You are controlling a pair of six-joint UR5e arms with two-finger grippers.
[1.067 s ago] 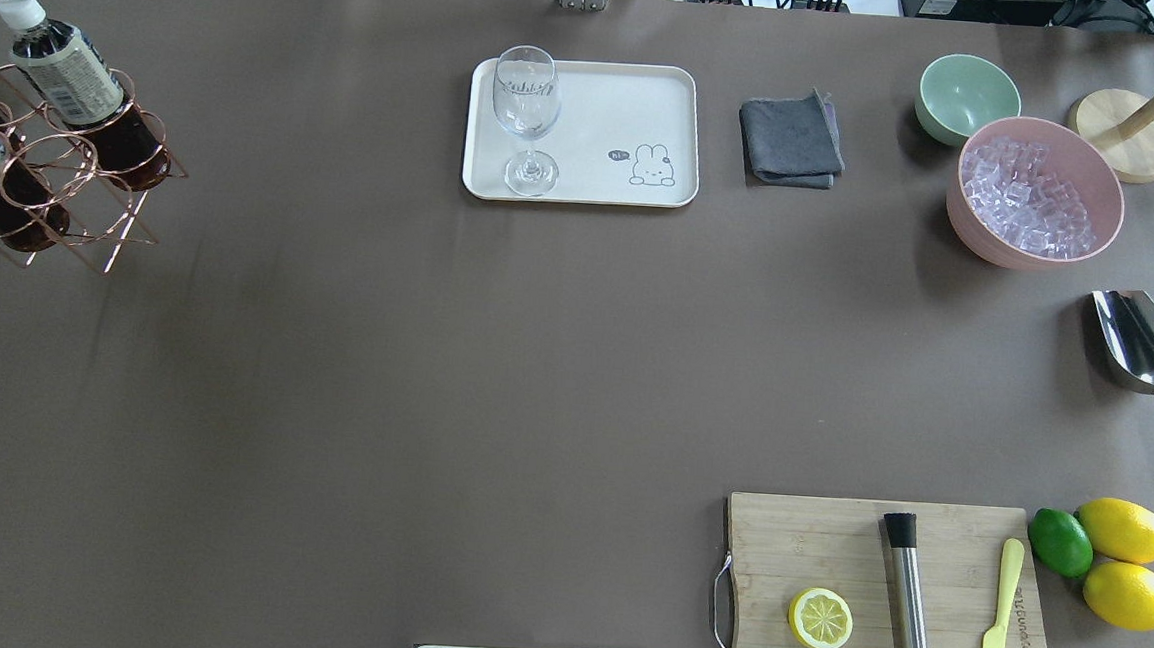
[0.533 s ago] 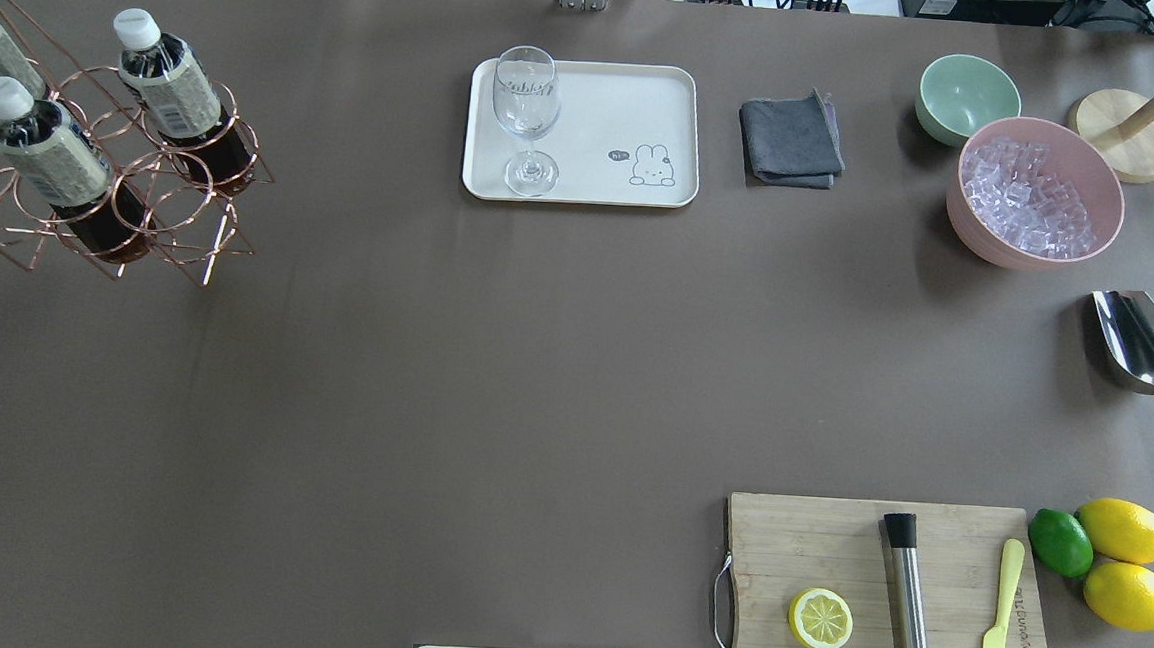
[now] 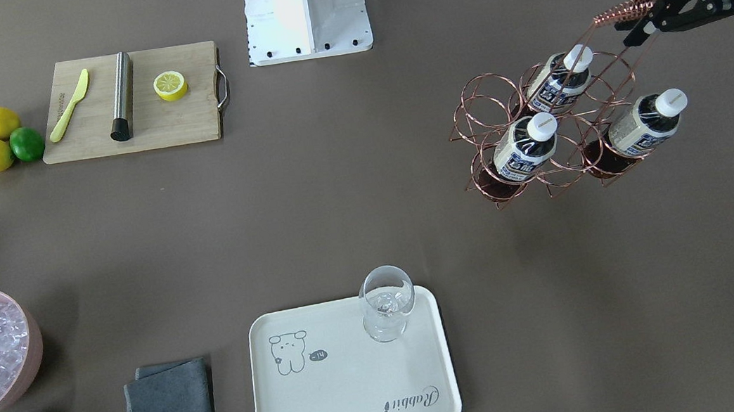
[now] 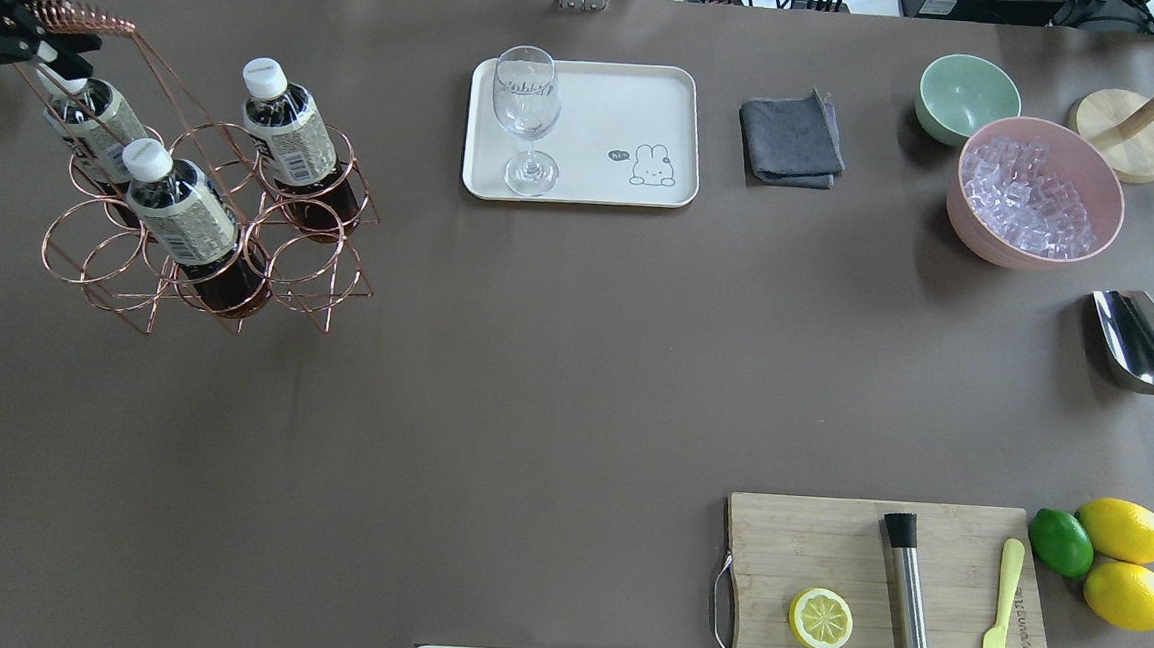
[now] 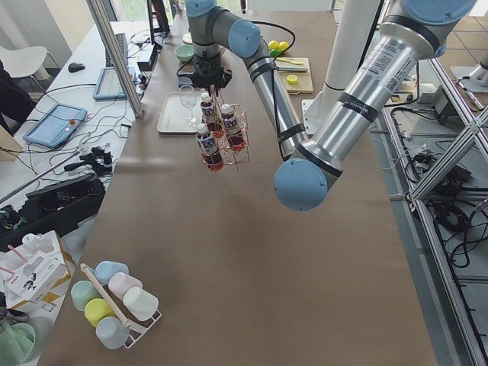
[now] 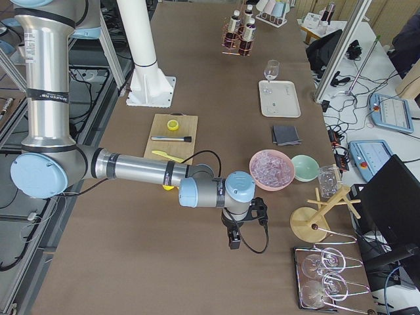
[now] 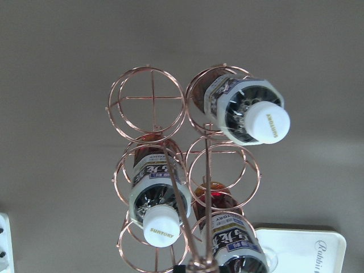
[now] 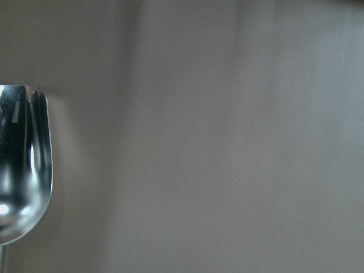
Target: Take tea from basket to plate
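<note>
My left gripper (image 4: 29, 25) is shut on the coiled handle (image 4: 85, 18) of the copper wire basket (image 4: 284, 276) and holds it hanging above the table's left side; it also shows in the front view (image 3: 657, 12). Three tea bottles stand in its cells (image 4: 288, 131) (image 4: 179, 204) (image 4: 98, 124), and show from above in the left wrist view (image 7: 247, 111). The cream plate (image 4: 610, 116) lies at the far middle, right of the basket, with a stemmed glass (image 4: 525, 110) on its left end. My right gripper (image 6: 234, 244) hangs near the table's right end; I cannot tell whether it is open or shut.
A grey cloth (image 4: 791, 139), a green bowl (image 4: 967, 97) and a pink bowl of ice (image 4: 1036, 192) lie right of the plate. A metal scoop (image 4: 1142, 344) is at the right edge. A cutting board (image 4: 881, 593) with lemon half, muddler and knife is at the near right.
The basket with its three bottles has moved right, further into the overhead view towards the plate. My left gripper on the handle has come into view at the top left.
</note>
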